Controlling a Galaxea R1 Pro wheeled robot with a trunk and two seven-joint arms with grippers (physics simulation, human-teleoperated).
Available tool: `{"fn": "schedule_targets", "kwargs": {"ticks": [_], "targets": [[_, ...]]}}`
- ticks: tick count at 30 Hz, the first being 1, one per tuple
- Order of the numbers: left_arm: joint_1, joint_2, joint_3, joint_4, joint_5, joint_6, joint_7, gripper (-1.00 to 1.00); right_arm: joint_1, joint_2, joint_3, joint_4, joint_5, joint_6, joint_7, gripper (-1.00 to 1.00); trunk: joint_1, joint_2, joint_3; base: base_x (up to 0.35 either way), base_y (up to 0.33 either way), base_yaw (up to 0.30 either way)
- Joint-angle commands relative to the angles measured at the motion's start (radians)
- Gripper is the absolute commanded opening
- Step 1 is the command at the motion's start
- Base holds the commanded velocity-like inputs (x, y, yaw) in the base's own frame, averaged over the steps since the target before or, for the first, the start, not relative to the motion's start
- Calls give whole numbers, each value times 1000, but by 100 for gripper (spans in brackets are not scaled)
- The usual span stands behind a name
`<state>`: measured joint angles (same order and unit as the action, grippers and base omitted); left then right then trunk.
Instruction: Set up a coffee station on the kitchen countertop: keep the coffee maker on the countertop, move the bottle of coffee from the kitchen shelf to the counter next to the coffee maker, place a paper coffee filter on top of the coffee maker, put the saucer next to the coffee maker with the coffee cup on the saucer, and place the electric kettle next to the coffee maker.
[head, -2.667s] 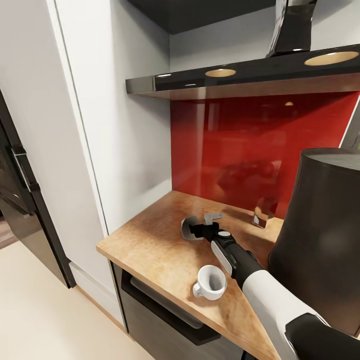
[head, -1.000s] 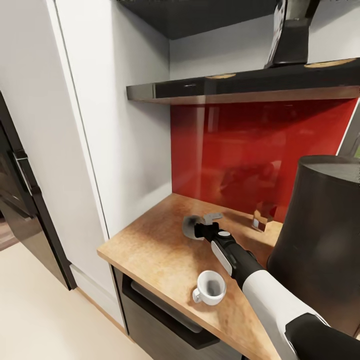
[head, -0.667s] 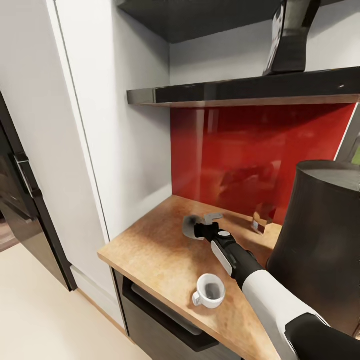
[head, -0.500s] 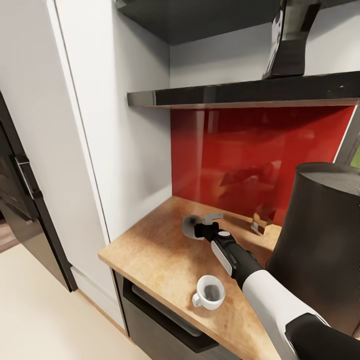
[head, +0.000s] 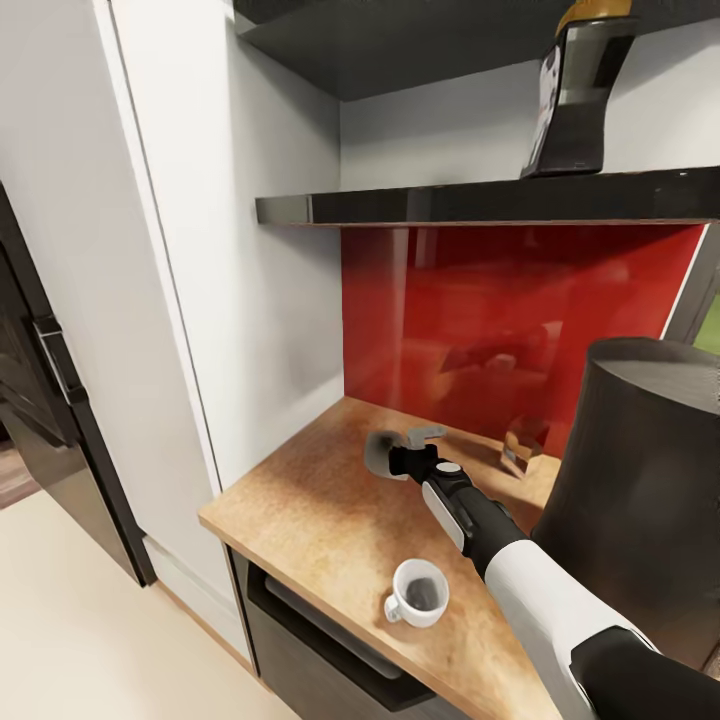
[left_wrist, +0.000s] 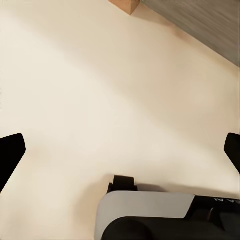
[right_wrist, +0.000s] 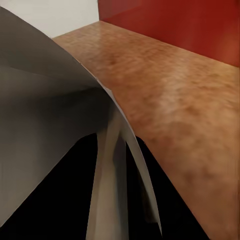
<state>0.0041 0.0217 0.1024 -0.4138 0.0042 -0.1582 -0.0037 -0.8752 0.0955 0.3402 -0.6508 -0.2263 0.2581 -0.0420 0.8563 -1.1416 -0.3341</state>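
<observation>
1. In the head view we see our right arm reaching over the wooden countertop (head: 300, 500), its right gripper (head: 398, 458) pinching a grey paper coffee filter (head: 380, 452) just above the counter, near the red backsplash (head: 500, 300). A white coffee cup (head: 417, 593) stands upright on the counter near its front edge, beside our forearm and apart from the filter. A tall dark cylinder, which we take for the coffee maker (head: 640, 500), stands at the right of the counter. On the dark shelf (head: 480, 205) above, a dark bottle of coffee (head: 580, 90) with a yellow top stands near the right end. A small brown item (head: 520, 445) sits by the backsplash; we cannot tell what it is.

2. In the left wrist view we see the pale floor (left_wrist: 100, 100) below the left gripper (left_wrist: 120, 150), whose dark fingertips (left_wrist: 10, 155) sit at the two picture edges, spread wide with nothing between them.

3. In the right wrist view the grey filter (right_wrist: 50, 110) curves close to the camera, held between the fingers, with the wooden counter (right_wrist: 190, 110) and red backsplash (right_wrist: 175, 20) beyond.
</observation>
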Motion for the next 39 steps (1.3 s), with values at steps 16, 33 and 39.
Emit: {"fn": "schedule_targets", "kwargs": {"ticks": [16,33,39], "targets": [[0,0,2,0,0,-1,-1,100,-1,0,4,-10,-10,5,-5,-100,-23,42,18,0,0,0],[0,0,2,0,0,-1,-1,100,18,-3,0,-334,-11,215,0,-100,-23,42,18,-28,0,0],[0,0,1,0,0,-1,0,100,119,-7,-1,-603,-11,349,1,-100,-23,42,18,-214,0,0]]}}
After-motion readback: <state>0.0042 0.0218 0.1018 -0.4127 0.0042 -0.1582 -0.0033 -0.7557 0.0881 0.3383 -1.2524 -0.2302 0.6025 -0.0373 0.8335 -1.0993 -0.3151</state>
